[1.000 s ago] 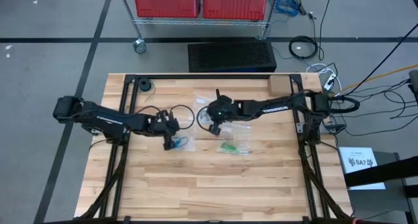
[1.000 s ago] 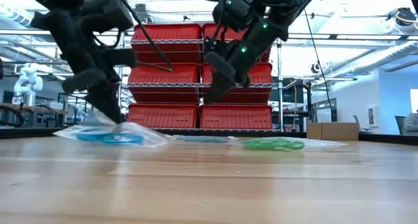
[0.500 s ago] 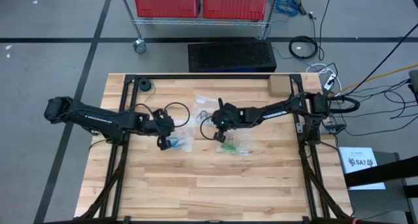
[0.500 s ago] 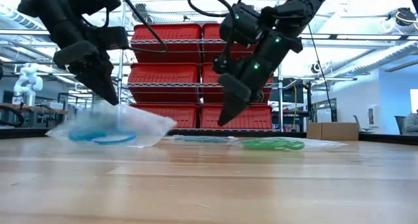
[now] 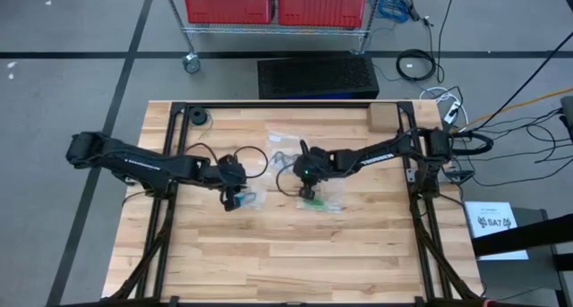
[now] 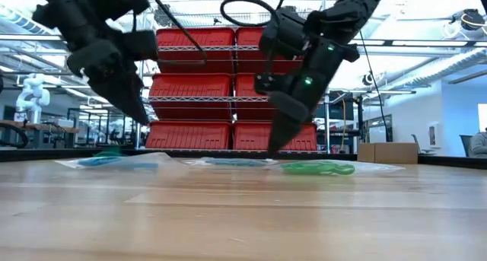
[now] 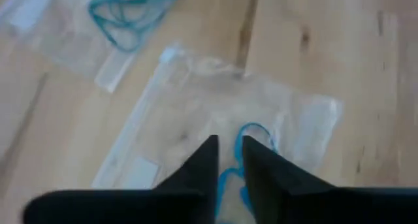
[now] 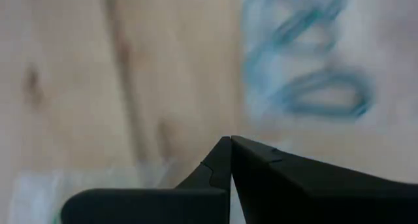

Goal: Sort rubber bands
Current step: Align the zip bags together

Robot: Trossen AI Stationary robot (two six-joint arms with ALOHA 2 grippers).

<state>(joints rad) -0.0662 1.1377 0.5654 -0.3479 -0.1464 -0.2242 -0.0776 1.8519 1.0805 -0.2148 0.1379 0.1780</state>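
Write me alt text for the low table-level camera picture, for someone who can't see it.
Two dark robot grippers hang above a wooden table: the left gripper over a clear bag of blue rubber bands, the right gripper, shut, coming down beside a bag of green rubber bands. Red bins fill shelves behind.

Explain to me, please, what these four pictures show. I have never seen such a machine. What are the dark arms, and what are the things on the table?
This is a robot with two dark arms at a wooden table. One picture looks down from above, one looks level across the table top, and two come from small cameras on the arms' wrists.

On the table lie clear plastic bags with rubber bands: a bag with blue bands and a bag with green bands.

The left gripper hangs just above the blue bag; its fingers stand slightly apart and hold nothing. The right gripper is shut and empty, and points down near the green bag.
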